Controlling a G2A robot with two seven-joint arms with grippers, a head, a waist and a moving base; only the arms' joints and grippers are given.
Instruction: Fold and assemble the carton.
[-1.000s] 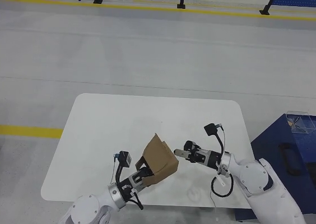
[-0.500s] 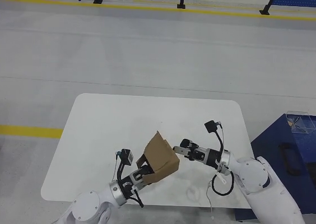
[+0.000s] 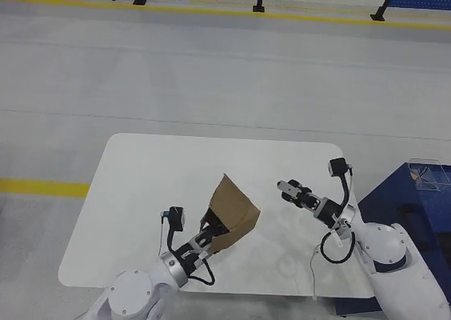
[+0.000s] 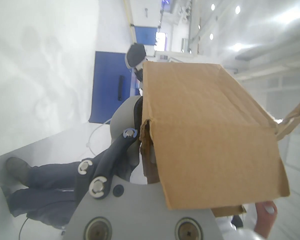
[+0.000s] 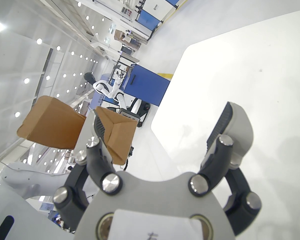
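Right gripper point(image 3: 289, 190) has backed off the carton point(image 3: 234, 211), now well apart, jaws wide | left gripper point(image 3: 211, 238) clamps carton's lower edge | carton tilted, held above table point(image 3: 145, 176), near its front edge

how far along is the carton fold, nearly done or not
Done: the carton is opened out into a box shape and held off the table. In hand: the left gripper holds it by one wall, while the right gripper is apart from it, jaws open. Left: in the left wrist view one flap sticks out loose, so the closing looks unfinished.
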